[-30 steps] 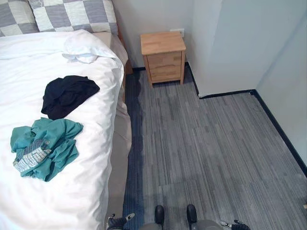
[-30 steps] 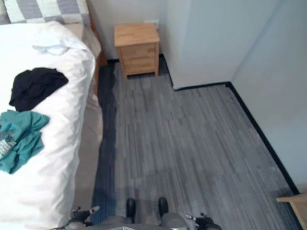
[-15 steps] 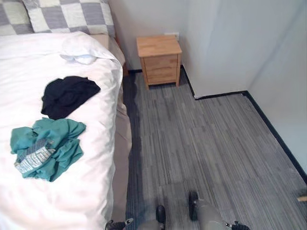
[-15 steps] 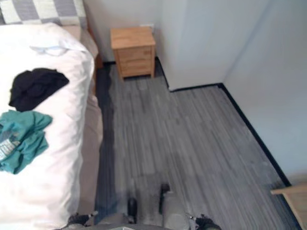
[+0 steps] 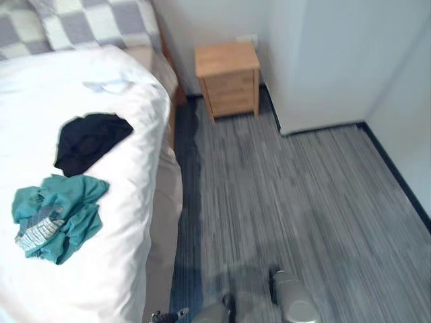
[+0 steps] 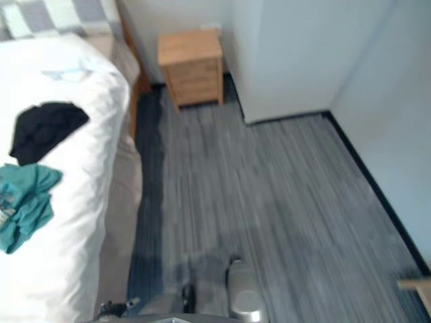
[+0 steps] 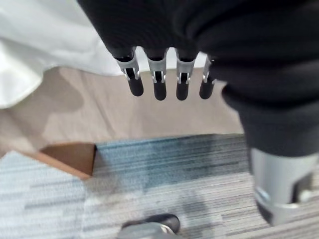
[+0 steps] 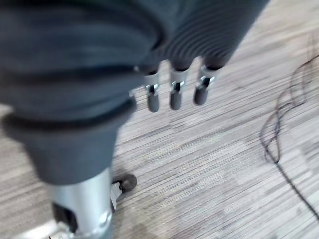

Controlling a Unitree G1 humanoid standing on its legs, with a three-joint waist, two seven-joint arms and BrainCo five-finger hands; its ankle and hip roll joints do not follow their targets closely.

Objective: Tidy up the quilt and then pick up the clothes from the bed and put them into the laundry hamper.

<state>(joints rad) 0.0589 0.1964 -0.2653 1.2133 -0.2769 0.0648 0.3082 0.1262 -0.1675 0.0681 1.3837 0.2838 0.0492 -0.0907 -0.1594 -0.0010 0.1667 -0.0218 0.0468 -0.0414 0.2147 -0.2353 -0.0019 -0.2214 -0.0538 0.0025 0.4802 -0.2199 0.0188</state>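
1. Teal, soft and crumpled: the teal cotton garment (image 5: 55,217) lies bunched on the white quilt (image 5: 121,269) of the bed, with the black rumpled garment (image 5: 89,138) just beyond it.
2. We judge both light and floppy, so we'd gather each at its thickest bunch.
3. Our left hand (image 7: 164,74) and right hand (image 8: 174,87) hang relaxed with fingers straight, holding nothing.

On the one bed (image 5: 121,269) lies one white quilt (image 5: 40,87) carrying two crumpled garments, one black garment (image 5: 86,138) and one teal garment (image 5: 57,215), with two checked pillows (image 5: 101,23) at its head and one wooden nightstand (image 5: 229,75) beside it.
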